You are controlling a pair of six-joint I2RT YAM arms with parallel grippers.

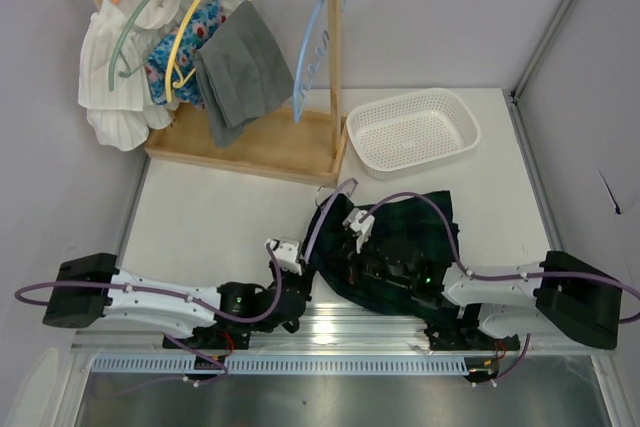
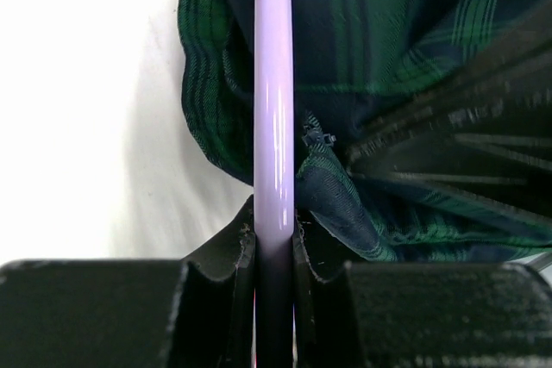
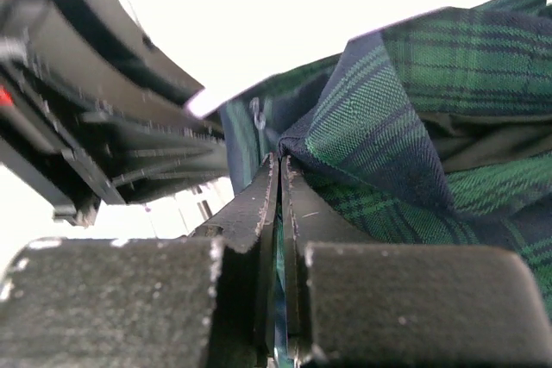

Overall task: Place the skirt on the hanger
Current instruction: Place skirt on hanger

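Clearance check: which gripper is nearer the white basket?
Right. The right gripper pinches the skirt in front of the basket; the left gripper, clamping the hanger, sits farther left.

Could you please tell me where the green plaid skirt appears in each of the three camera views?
Top external: the skirt lies centre-right on the white table, towards its near edge.
Left wrist: it fills the upper right, to the right of the lilac hanger.
Right wrist: it fills the right half, its edge pinched in the right gripper.
Shared landmark: the white table beside the skirt.
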